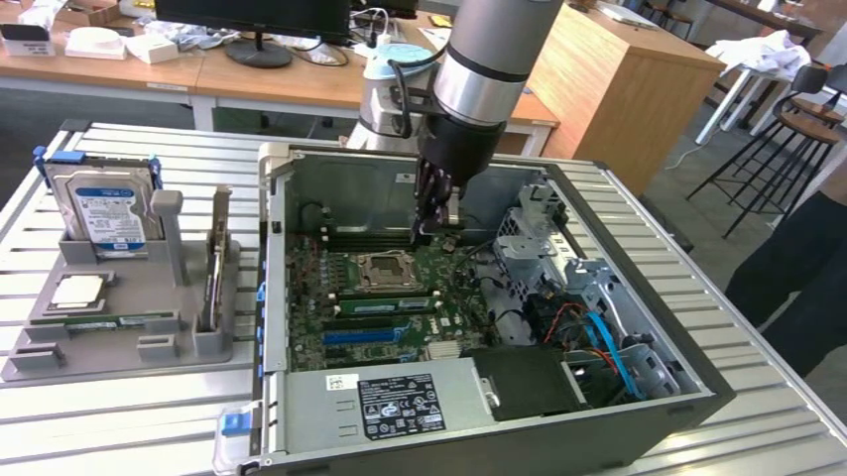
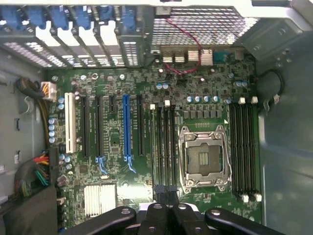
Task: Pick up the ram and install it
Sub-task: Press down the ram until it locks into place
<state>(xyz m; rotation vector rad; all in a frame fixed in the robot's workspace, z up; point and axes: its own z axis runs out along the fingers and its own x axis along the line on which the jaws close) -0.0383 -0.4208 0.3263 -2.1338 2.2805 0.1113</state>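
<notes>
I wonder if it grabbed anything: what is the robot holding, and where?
Nothing. The gripper has its fingers shut, low over the motherboard inside the computer case, with nothing between them.

Even, bright indoor light — soft shadows inside the case, slight overall blur.

Wooden desks (image 1: 159,69) at the back, tall wooden cabinet (image 1: 622,89) beside, bar stools (image 1: 781,129) on the exterior view's right, grey floor (image 1: 40,129), slatted metal surface (image 1: 133,416).
</notes>
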